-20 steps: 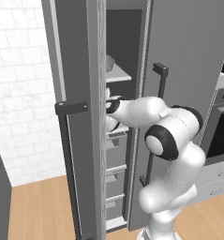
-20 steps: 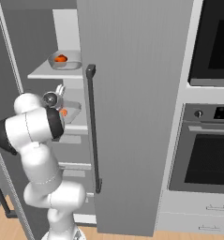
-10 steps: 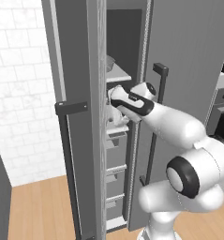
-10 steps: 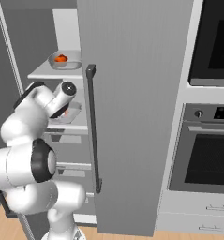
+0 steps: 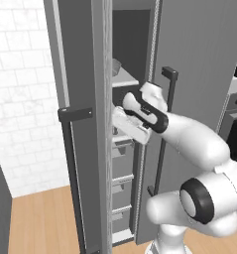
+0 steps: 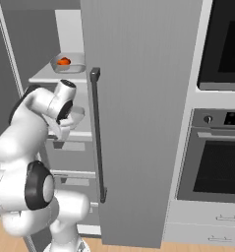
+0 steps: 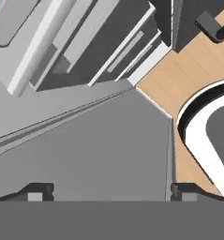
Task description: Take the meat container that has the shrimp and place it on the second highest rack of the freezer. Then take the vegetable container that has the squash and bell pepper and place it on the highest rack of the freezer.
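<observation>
- Where the tall grey freezer (image 6: 138,98) stands with its left door open, a shallow grey container (image 6: 67,63) rests on the highest rack (image 6: 43,77), the pale flat shelf panel at the top of the inside.
- In this container lies one orange-red piece (image 6: 64,61); it is too small to tell whether it is the squash or something else.
- In the left base view the same container (image 5: 116,66) shows as a grey edge on this rack, behind the door frame.
- On the rack just below there is a second pale grey container (image 6: 77,116); the arm hides its content.
- The white arm with dark joints (image 6: 38,113) reaches into the opening, and its hand is just beside the front edge of this lower container.
- The small dark fingers (image 7: 36,192) are spread wide apart and nothing is between them; they look down over the grey drawer fronts (image 7: 108,51) to the wooden floor (image 7: 202,65).
- The long dark bar handle (image 6: 98,133) runs down the closed right door.
- To the right of the freezer stands the black-fronted oven tower (image 6: 222,167).
- To the left is a white brick wall (image 5: 21,99).
</observation>
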